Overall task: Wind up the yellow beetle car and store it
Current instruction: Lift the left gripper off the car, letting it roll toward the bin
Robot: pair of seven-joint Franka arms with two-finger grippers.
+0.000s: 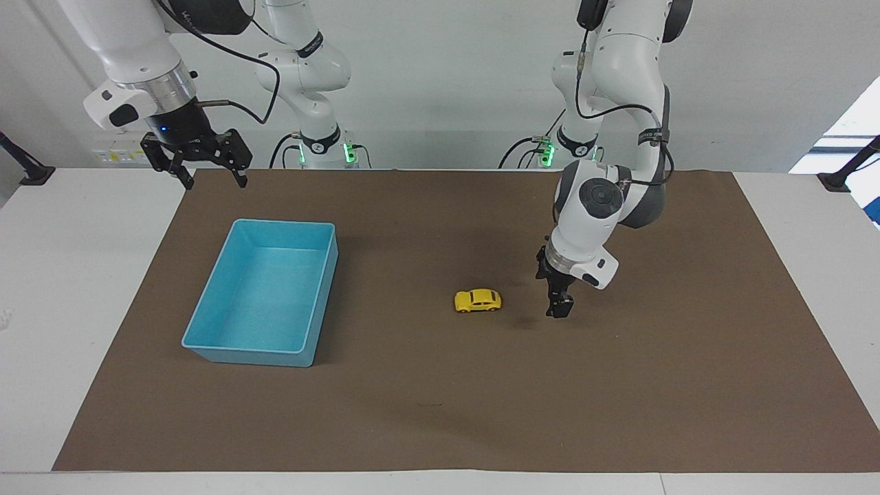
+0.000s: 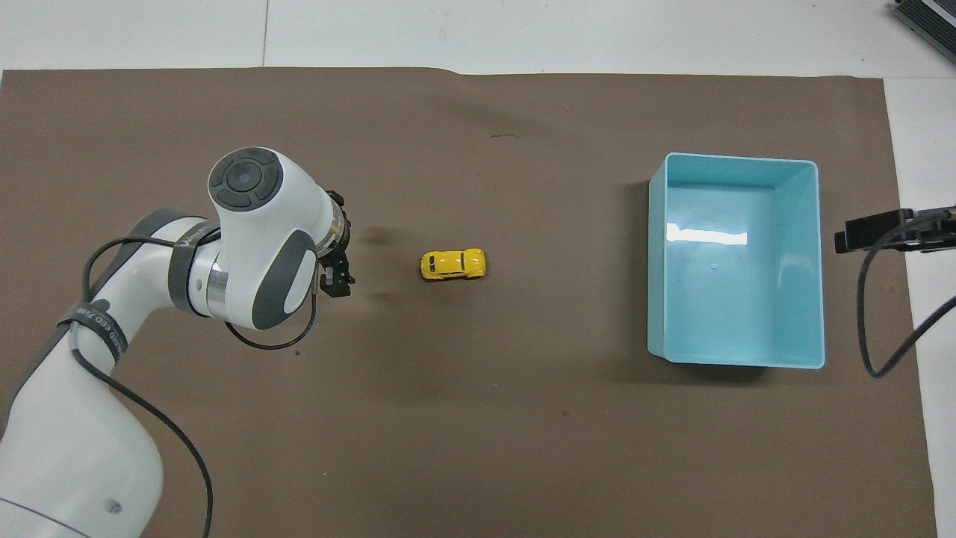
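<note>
The yellow beetle car (image 1: pixel 477 300) stands on its wheels on the brown mat, free of both grippers; it also shows in the overhead view (image 2: pixel 452 264). My left gripper (image 1: pixel 558 306) hangs just above the mat beside the car, toward the left arm's end of the table, open and empty; it shows in the overhead view (image 2: pixel 336 275) too. The blue bin (image 1: pixel 247 356) sits empty toward the right arm's end of the table. My right gripper (image 1: pixel 212 180) waits open in the air over the mat's edge, close to the bin's corner.
The brown mat (image 1: pixel 440 412) covers most of the white table. In the overhead view the blue bin (image 2: pixel 736 364) lies well apart from the car, and only the right gripper's dark tip (image 2: pixel 874 232) and its cable show at the edge.
</note>
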